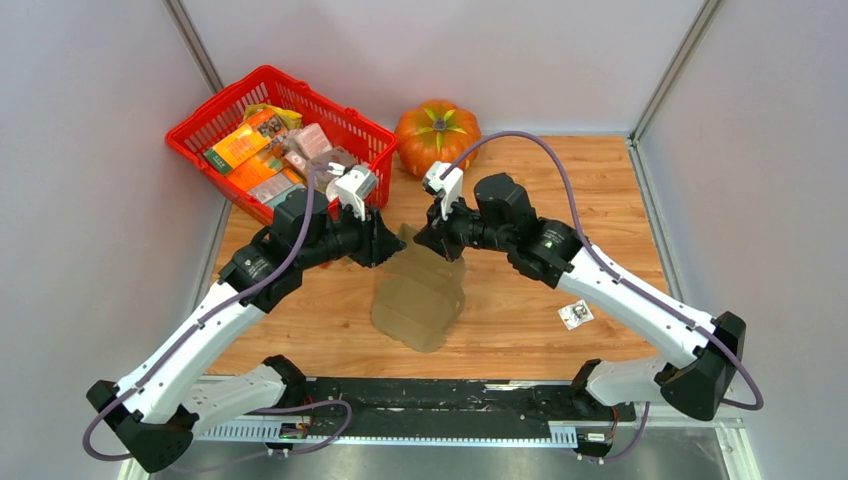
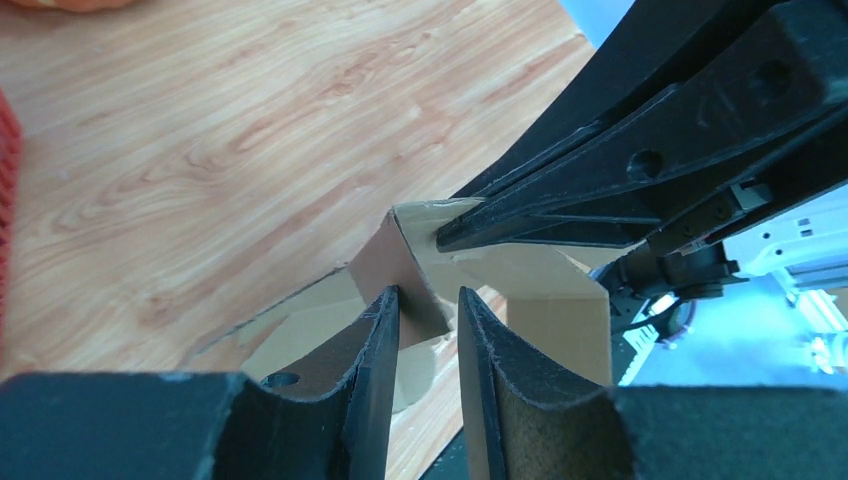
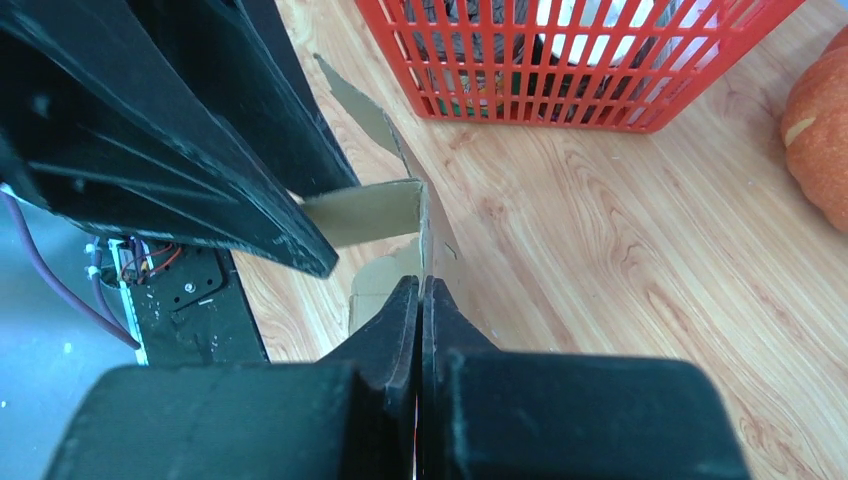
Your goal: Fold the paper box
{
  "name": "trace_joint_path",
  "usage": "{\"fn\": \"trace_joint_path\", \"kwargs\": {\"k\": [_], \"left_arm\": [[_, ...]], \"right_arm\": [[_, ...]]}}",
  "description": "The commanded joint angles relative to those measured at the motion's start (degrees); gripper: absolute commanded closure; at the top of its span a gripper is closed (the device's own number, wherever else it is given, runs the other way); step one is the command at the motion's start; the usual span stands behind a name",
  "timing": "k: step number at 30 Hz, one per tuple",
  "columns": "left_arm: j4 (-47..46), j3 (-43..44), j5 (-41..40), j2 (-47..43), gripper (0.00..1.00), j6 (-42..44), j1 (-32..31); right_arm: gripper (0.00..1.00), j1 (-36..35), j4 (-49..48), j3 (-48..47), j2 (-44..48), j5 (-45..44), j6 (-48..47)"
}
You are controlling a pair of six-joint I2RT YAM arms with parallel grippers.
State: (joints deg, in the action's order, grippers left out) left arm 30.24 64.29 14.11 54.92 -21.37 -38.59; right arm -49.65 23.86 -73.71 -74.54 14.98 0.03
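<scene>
The paper box (image 1: 420, 290) is a brown cardboard die-cut sheet, held up off the wooden table, hanging from my right gripper. My left gripper (image 1: 385, 240) is open; in the left wrist view (image 2: 428, 292) a raised brown flap (image 2: 405, 275) stands at the narrow gap between its fingertips. My right gripper (image 1: 425, 238) is shut on a thin upright panel of the box; the right wrist view (image 3: 421, 282) shows that panel's edge (image 3: 425, 235) rising from the closed jaws. A folded flap (image 3: 370, 212) runs toward the left gripper's fingers (image 3: 200, 170).
A red basket (image 1: 200, 135) with colourful printed packages (image 1: 245, 145) stands at the back left, close behind the left gripper. An orange pumpkin (image 1: 437, 135) sits at the back centre. A small white card (image 1: 576, 314) lies on the table under the right arm.
</scene>
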Motion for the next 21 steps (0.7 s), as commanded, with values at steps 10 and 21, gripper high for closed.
{"fn": "trace_joint_path", "kwargs": {"k": [10, 21], "left_arm": [[-15.91, -1.71, 9.53, 6.34, 0.59, -8.61, 0.18], [-13.55, -8.73, 1.28, -1.21, 0.54, -5.8, 0.18]], "right_arm": [[1.0, 1.74, -12.06, 3.13, 4.31, 9.08, 8.05], [1.0, 10.97, -16.83, 9.2, 7.57, 14.55, 15.26]]}}
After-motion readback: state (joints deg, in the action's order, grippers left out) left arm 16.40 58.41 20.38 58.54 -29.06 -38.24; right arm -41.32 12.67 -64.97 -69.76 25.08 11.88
